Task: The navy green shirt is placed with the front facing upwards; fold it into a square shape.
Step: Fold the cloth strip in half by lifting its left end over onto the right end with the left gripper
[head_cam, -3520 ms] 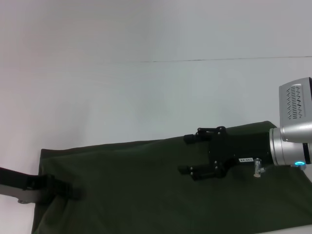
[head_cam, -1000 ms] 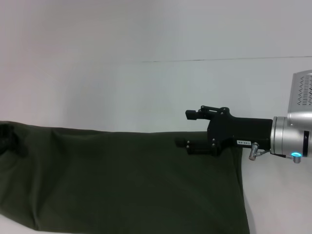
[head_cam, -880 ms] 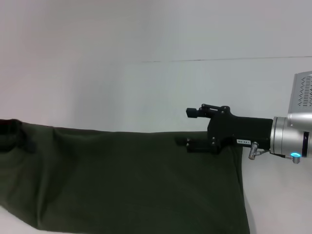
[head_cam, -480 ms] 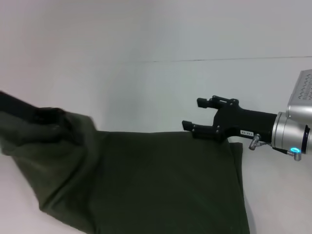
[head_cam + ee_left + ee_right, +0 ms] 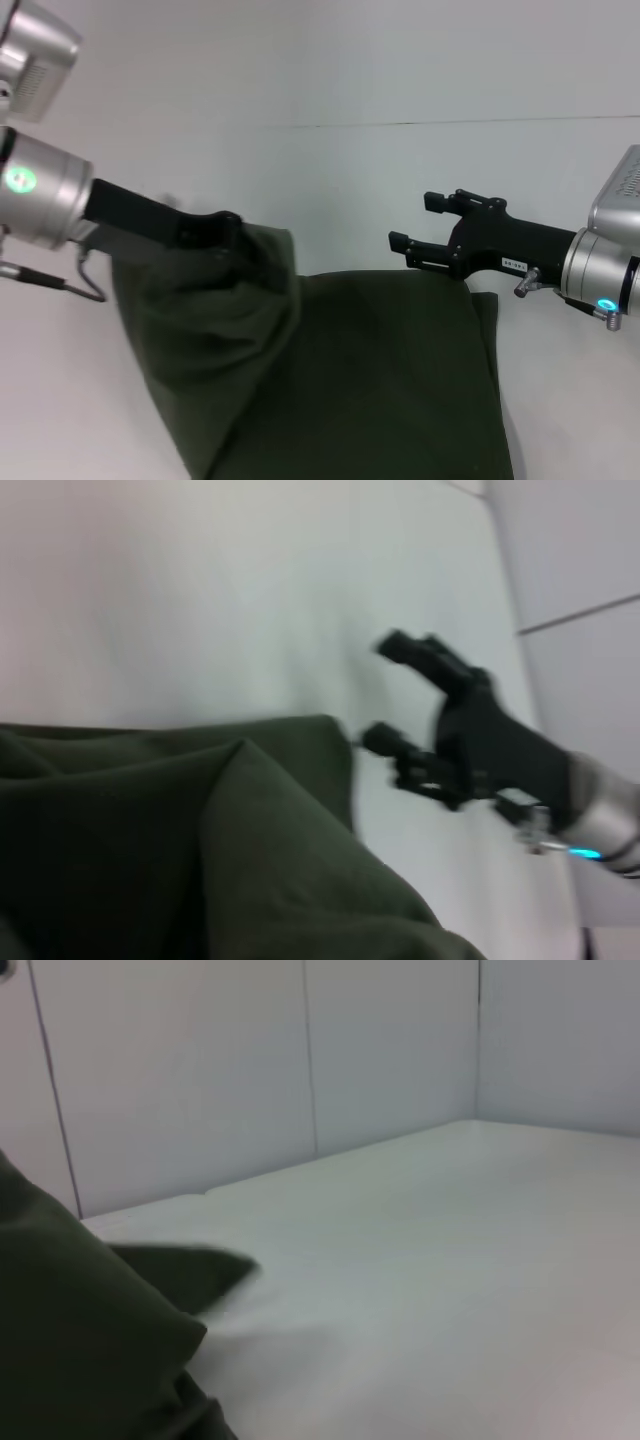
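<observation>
The navy green shirt (image 5: 380,380) lies on the white table with its plain green side up, its left end lifted and bunched. My left gripper (image 5: 235,245) is shut on that raised end, holding it above the flat part. The folds hang down below it (image 5: 200,340). My right gripper (image 5: 412,232) hovers open just past the shirt's far right corner, holding nothing. In the left wrist view the shirt (image 5: 150,830) fills the near side and the right gripper (image 5: 385,695) shows beyond it. The right wrist view shows a dark shirt edge (image 5: 90,1330).
The white table (image 5: 330,190) stretches beyond the shirt to a back wall seam. Bare table surface (image 5: 570,400) lies to the right of the shirt under my right arm. White wall panels (image 5: 300,1060) stand behind the table.
My left gripper has carried the shirt's left end up and to the right, over the flat part. My right gripper has drawn back rightwards.
</observation>
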Controlling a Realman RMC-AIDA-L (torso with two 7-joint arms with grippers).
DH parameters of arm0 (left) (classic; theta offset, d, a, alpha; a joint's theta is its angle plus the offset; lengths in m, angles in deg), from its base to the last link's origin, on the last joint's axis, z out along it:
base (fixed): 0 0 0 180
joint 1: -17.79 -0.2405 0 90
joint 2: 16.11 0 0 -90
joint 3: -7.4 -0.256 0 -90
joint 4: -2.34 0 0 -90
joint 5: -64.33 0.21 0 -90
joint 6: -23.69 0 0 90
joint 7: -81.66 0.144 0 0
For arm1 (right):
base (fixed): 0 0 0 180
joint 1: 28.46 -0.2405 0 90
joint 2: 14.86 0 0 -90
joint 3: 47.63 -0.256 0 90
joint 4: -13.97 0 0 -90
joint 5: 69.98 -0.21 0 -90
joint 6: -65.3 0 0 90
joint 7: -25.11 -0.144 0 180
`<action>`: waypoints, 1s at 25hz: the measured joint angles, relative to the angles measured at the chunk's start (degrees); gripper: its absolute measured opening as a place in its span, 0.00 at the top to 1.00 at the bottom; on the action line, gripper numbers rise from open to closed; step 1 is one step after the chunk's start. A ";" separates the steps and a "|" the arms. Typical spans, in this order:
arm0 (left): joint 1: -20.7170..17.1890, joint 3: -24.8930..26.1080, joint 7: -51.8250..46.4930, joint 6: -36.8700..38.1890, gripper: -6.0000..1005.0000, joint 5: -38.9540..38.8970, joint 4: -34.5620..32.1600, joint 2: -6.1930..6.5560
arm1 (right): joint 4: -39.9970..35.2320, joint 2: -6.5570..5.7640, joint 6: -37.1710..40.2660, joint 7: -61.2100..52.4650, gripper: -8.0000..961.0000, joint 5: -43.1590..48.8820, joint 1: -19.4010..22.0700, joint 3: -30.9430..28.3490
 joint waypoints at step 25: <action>-4.08 -20.39 6.61 -26.92 0.80 -24.53 26.47 -0.49 | 3.00 0.08 -1.59 3.73 0.11 -5.98 0.48 -0.57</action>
